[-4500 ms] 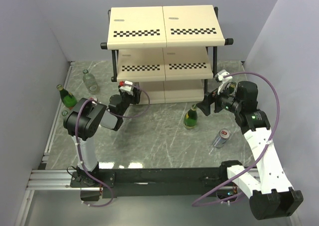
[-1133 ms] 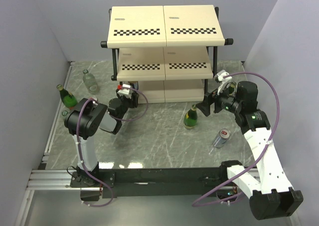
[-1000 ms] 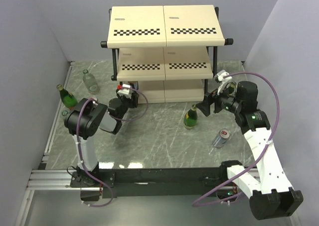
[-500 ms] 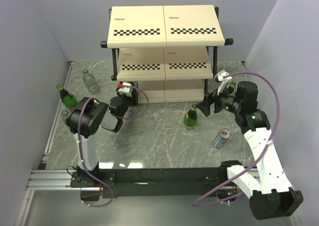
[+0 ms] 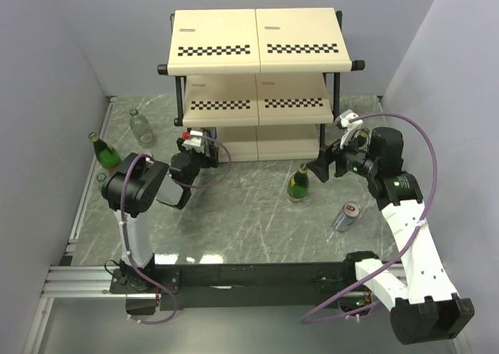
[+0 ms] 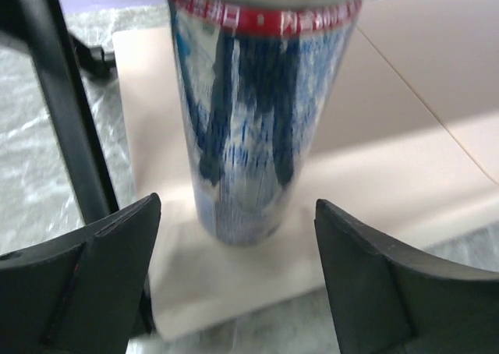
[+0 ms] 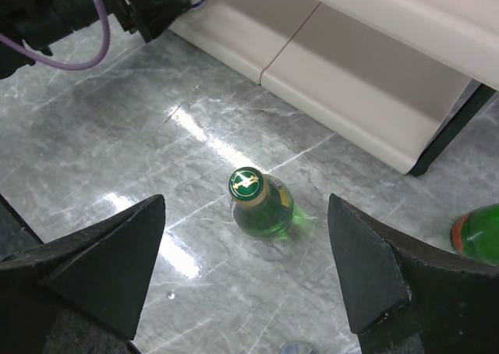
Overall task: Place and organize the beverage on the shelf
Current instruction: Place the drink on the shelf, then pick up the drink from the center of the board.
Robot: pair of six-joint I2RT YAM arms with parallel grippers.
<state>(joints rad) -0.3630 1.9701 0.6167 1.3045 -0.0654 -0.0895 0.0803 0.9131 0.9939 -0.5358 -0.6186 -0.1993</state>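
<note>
At the far edge of the bench point(image 5: 234, 214), the shelf point(image 5: 257, 42) bears a blue can point(image 6: 261, 112) upright on its lowest board, left end. Left pincer point(image 6: 235, 207): wide open, fingers flanking the can without touching. Right pincer point(image 7: 245, 206): wide open, empty, above a green bottle point(image 5: 298, 185) standing nearer the right edge.

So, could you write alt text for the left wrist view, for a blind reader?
A blue-and-silver can with a red band stands upright on a cream shelf board, between the open fingers of the left gripper, untouched. A black frame post rises at left.
</note>
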